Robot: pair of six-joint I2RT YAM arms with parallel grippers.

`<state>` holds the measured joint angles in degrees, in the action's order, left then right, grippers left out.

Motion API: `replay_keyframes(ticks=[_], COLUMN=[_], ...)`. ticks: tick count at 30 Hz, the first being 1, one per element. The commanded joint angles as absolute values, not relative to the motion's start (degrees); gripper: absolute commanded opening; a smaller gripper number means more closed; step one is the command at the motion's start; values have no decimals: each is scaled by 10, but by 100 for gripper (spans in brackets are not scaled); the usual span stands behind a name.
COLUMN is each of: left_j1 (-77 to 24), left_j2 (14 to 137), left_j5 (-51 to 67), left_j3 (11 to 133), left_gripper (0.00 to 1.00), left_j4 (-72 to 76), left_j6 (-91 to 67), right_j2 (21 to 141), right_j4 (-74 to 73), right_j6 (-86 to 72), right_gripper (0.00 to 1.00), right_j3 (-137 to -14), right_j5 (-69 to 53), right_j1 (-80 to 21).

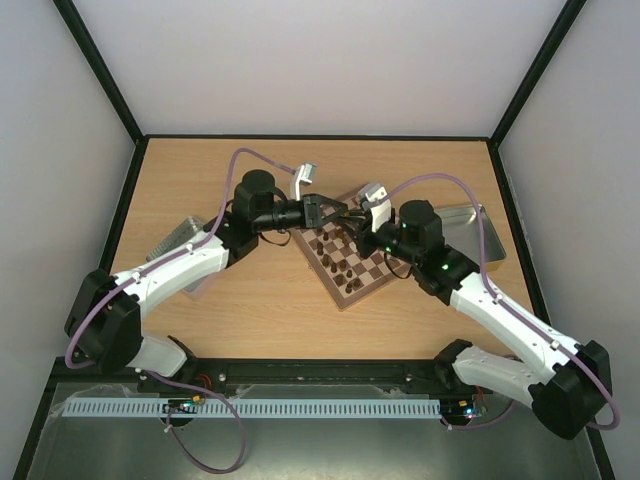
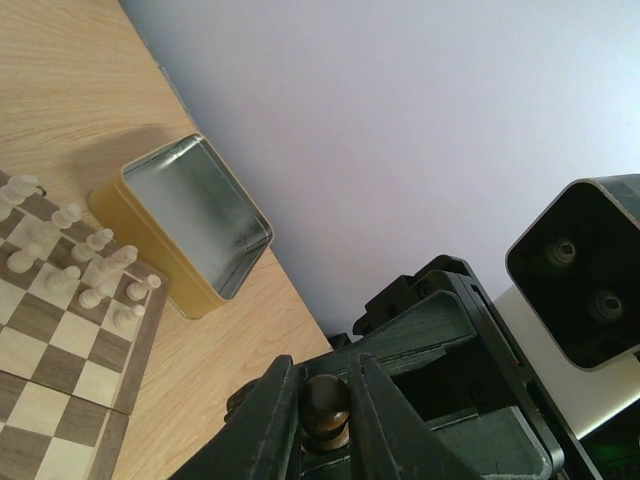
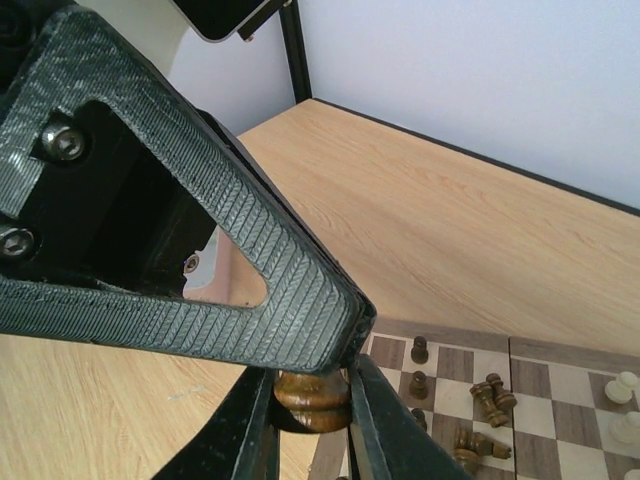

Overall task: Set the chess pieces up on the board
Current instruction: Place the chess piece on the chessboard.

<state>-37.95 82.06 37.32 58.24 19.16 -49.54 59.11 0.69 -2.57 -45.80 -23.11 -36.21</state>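
Several cream pieces [image 2: 70, 270] stood ranked on the board [image 2: 140, 352], a few dark pieces [image 3: 486, 396] lay toppled, and left gripper [image 2: 322, 382] and right gripper [image 3: 308, 388] both pinched one brown piece [image 2: 326, 410], so much remained.

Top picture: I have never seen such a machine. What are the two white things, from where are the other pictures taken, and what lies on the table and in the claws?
They are two robot arms, bolted to the near edge of a wooden table. The top picture comes from a fixed camera above and behind them. The other two come from a camera on each wrist, so each shows its own fingers close up. On the table lie a chessboard with dark pieces and cream-white pieces on it, a grey tin at the left and a gold-sided tin at the right. The left gripper and the right gripper meet above the board's far side. Both appear shut on one dark brown piece, as if handing it over.
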Motion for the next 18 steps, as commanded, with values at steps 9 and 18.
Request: replay_keyframes(ticks=[9, 18], left_j1=[-381, -364], left_j2=[826, 826], left_j5=[416, 456], left_j3=[599, 618], left_gripper=[23, 39], left_j4=[173, 143], left_j6=[-483, -463], right_j2=[558, 559], right_j4=[12, -27], right_j6=[9, 36], right_gripper=[4, 3], right_j3=[-465, -471], right_j5=[-240, -259], right_j1=[-361, -362])
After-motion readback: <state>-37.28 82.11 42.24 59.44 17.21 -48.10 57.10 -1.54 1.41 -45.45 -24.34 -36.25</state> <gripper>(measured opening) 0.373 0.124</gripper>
